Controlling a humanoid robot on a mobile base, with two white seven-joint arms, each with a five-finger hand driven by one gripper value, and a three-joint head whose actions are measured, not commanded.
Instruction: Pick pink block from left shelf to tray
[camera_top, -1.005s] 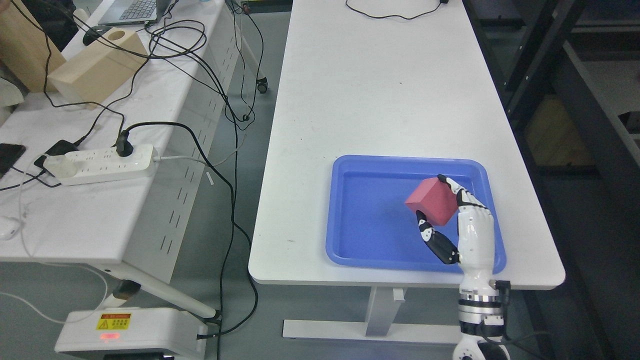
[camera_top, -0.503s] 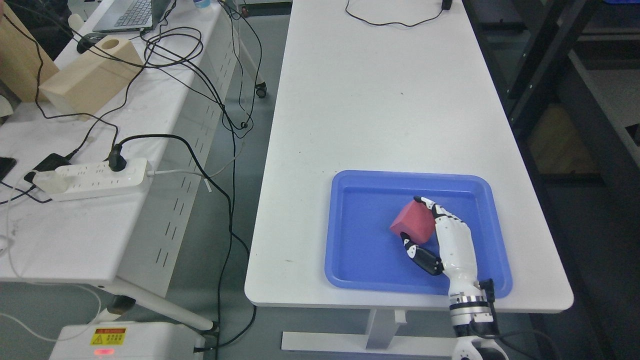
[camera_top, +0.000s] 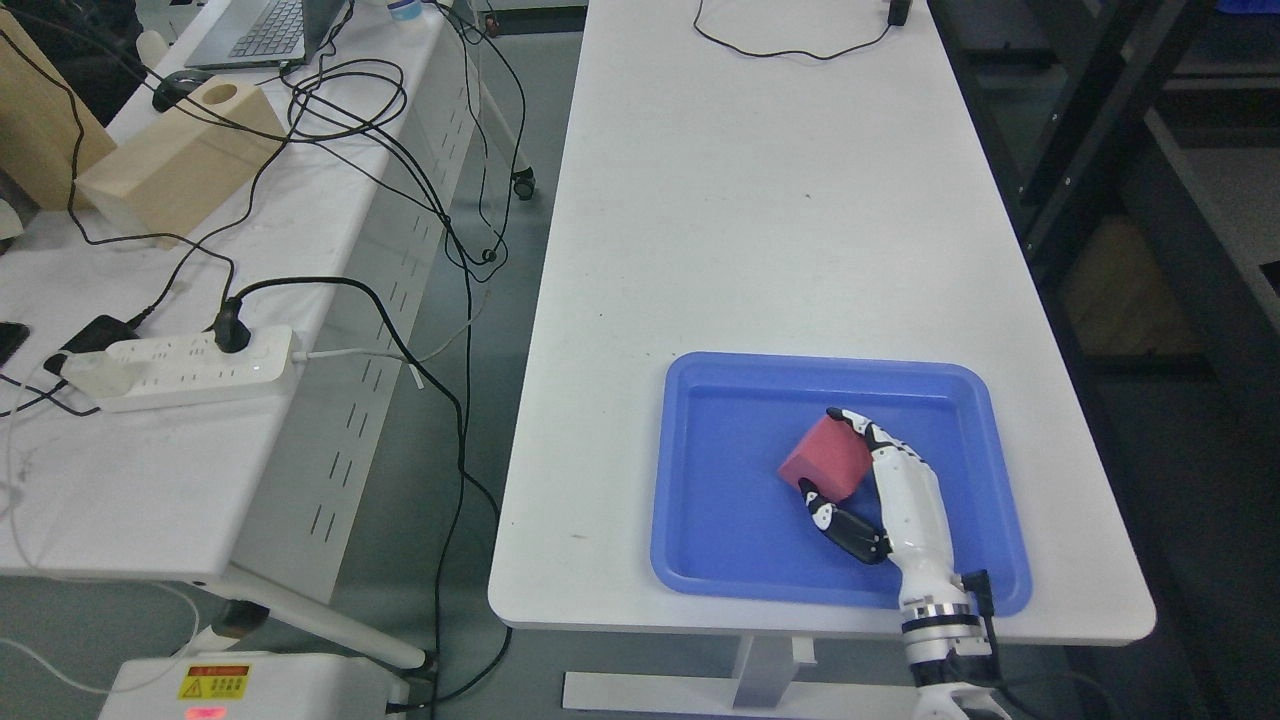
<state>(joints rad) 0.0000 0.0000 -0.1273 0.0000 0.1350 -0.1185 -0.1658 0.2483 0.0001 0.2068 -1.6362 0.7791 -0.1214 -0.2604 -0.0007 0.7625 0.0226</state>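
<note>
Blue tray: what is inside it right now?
The pink block, gripped by the right hand, over the blue tray. The block hides whether it touches the floor.

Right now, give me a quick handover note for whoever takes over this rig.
Right hand: shut on the pink block, thumb below, fingers on its far side.
Left hand: not in view.
Pink block: over the inside of the blue tray on the white table; whether it touches the tray floor cannot be told.
Done: block picked and brought to the tray.
Left: set it down if needed, open the hand, pull the arm back.
</note>
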